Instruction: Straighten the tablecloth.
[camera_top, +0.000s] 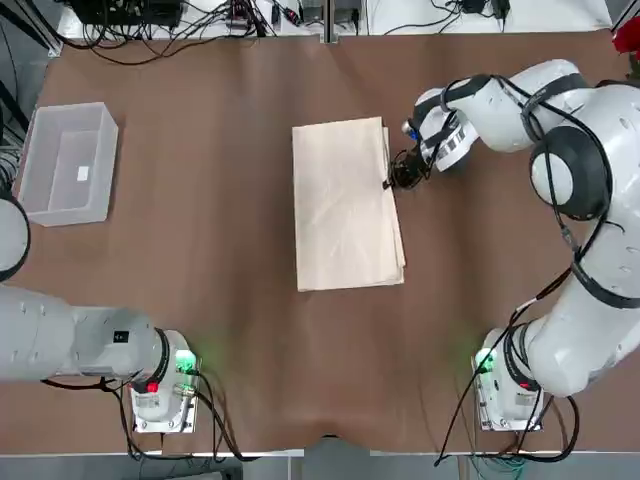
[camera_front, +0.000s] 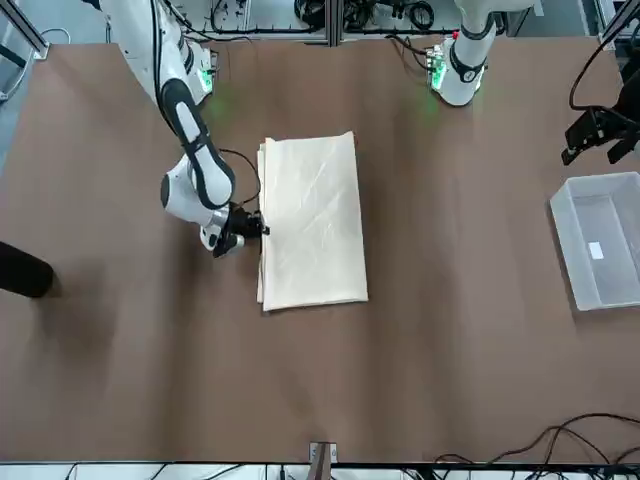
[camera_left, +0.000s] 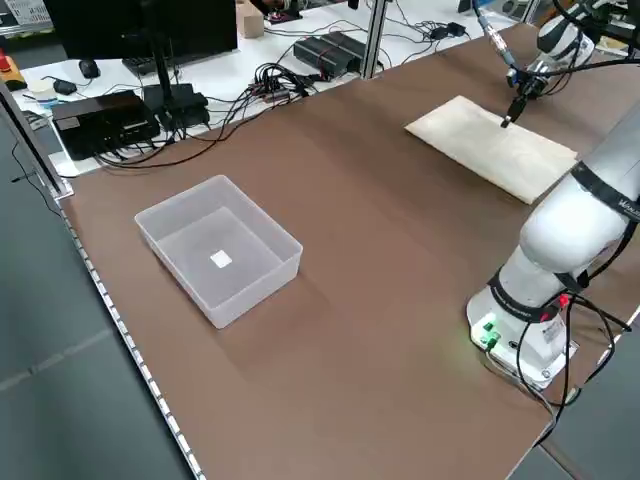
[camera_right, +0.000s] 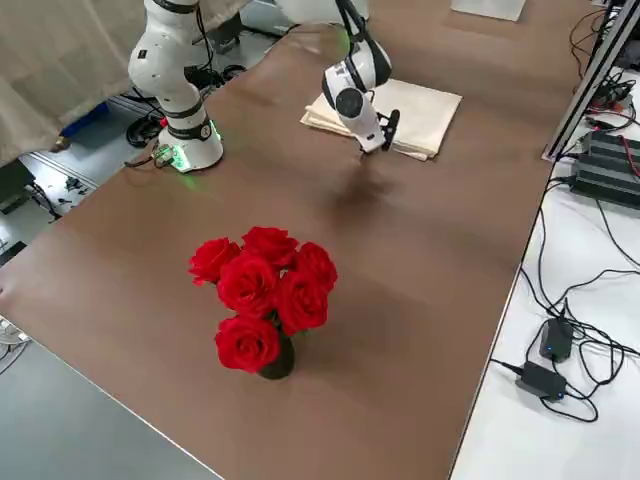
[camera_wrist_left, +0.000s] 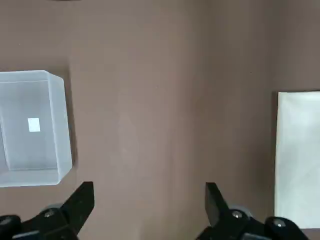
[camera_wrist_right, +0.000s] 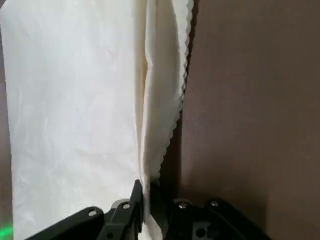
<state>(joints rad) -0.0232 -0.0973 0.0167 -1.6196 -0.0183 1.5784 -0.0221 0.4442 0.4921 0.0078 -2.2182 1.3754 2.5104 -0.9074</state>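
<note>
Lying folded, cream tablecloth (camera_top: 345, 205) shows layered edges

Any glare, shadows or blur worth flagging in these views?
Top view: green base-LED glow spills onto the table. Right side view: soft shadow under the right gripper, roses sharp. Right wrist view: the tablecloth looks washed out, near fingers soft. Left wrist view: even light, bin clear.

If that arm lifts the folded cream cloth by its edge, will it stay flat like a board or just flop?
Probably flop: the tablecloth is thin, creased fabric in loose layers, so they would likely peel apart and hang. It looks light. The right gripper, shut on its layered edge, may lift only some layers.
</note>
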